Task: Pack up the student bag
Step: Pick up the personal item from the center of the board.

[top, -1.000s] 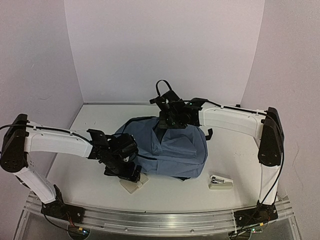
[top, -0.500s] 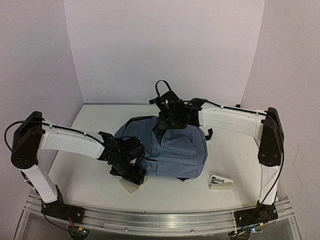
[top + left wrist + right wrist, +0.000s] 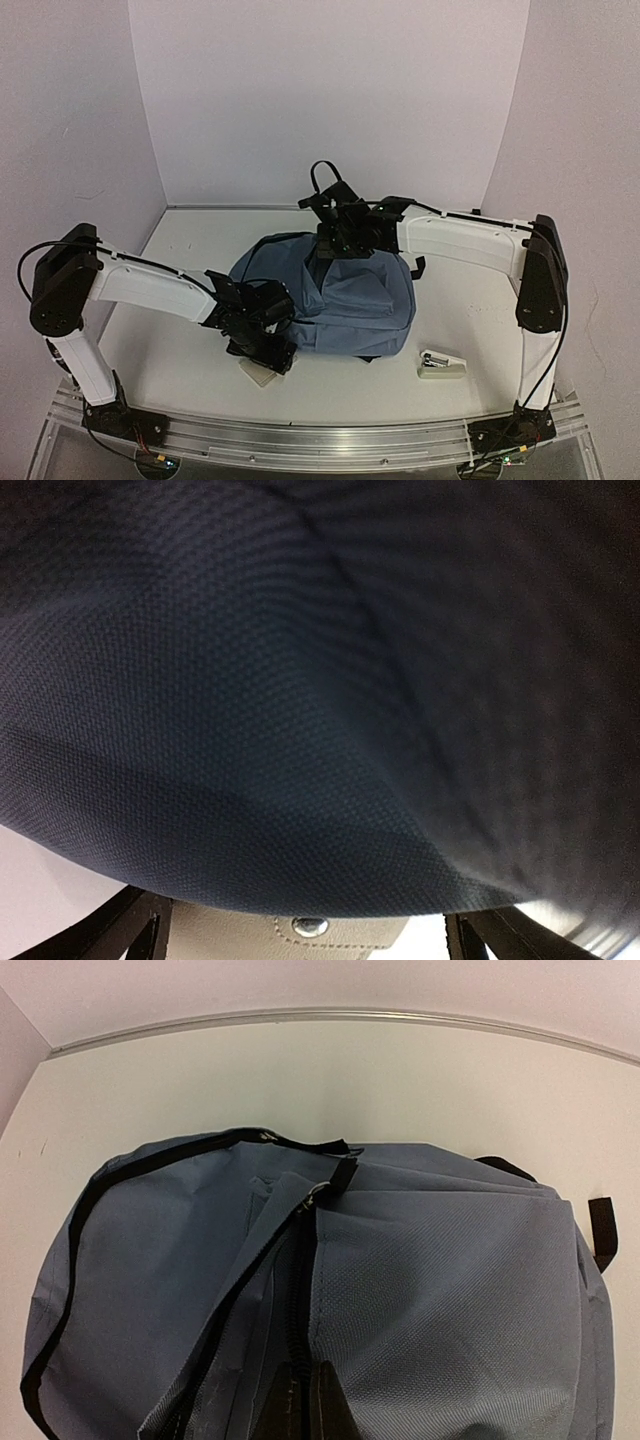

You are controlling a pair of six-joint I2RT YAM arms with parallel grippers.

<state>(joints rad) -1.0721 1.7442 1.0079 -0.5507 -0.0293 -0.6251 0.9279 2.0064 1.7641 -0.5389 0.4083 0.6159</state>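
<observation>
Student bag lies lengthwise left-right, mouth leftward; right gripper pinches its rim, left gripper spread.

So the base is a flat white tabletop with a ribbed aluminium rail along its near edge. Three things sit straight on it. A big, soft slate-blue fabric backpack lies mid-table, right under the right claw and just ahead of the left claw. A small flat beige pouch with a metal snap lies beneath the left claw, tucked against the backpack's edge. A small white-and-silver stapler sits nearer the rail than the right claw and off to its right, apart from the backpack.
</observation>
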